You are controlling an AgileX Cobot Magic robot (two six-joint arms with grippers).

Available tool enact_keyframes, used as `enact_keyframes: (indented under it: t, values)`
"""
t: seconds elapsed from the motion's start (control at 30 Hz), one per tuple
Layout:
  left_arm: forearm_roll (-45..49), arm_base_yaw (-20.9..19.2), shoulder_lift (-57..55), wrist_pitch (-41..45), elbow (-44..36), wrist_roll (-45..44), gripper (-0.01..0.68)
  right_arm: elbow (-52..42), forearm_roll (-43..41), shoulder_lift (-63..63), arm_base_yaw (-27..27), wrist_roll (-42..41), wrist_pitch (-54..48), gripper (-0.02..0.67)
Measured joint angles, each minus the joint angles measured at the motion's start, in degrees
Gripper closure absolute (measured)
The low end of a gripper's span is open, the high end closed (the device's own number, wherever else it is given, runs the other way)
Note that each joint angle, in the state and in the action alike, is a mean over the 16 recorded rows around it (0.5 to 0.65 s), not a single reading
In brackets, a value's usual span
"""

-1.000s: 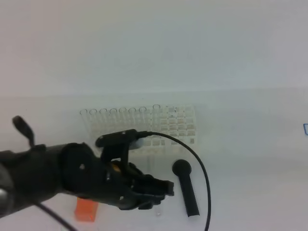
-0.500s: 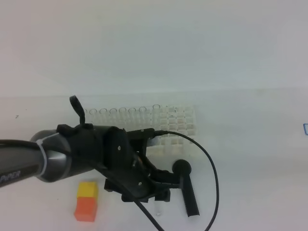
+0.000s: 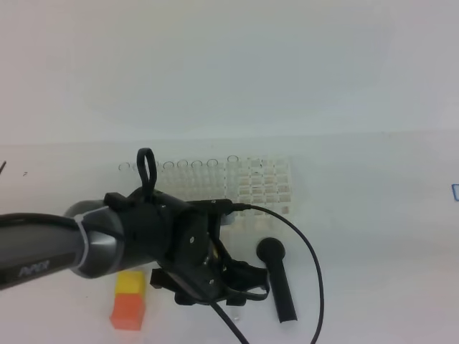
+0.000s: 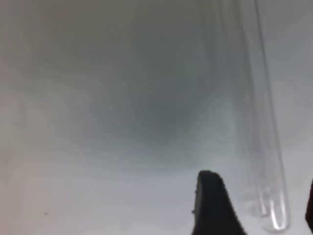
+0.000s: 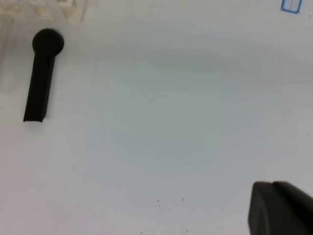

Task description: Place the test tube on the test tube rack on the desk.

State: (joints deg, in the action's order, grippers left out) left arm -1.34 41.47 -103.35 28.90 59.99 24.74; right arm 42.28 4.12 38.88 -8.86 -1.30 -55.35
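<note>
The test tube [image 4: 257, 122] lies flat on the desk [image 4: 98, 98], its clear end close to the camera in the left wrist view. My left gripper [image 4: 261, 213] is open, with one black fingertip [image 4: 212, 205] left of the tube's end and the other at the frame's right edge. In the high view the left gripper [image 3: 240, 290] hangs low over the desk in front of the test tube rack [image 3: 251, 185], and the arm hides the tube. Of my right gripper only a black fingertip [image 5: 279, 210] shows, over bare desk.
A black scoop [image 3: 277, 281] lies just right of the left gripper, and also shows in the right wrist view [image 5: 41, 73]. An orange-and-yellow block [image 3: 129, 301] stands at the front left. A blue mark [image 3: 455, 190] sits at the right edge.
My left arm has swung right and turned over the spot beside the scoop. The orange-and-yellow block, partly covered before, now shows whole.
</note>
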Motion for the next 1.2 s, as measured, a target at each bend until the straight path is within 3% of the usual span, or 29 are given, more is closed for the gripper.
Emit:
enact_keyframes:
  t: [0.77,0.97,1.2]
  values:
    - [5.1,3.0,-4.9,4.7,3.9,2.3,0.305,0.0,0.1,0.0,0.0,-0.3,0.2,0.650]
    - [5.7,3.0,-5.0,5.7,4.0,2.3,0.352,0.0,0.1,0.0,0.0,-0.6,0.3,0.650]
    - [5.8,3.0,-5.0,5.8,4.0,2.2,0.457,0.0,0.1,0.0,0.0,-0.9,0.5,0.650]
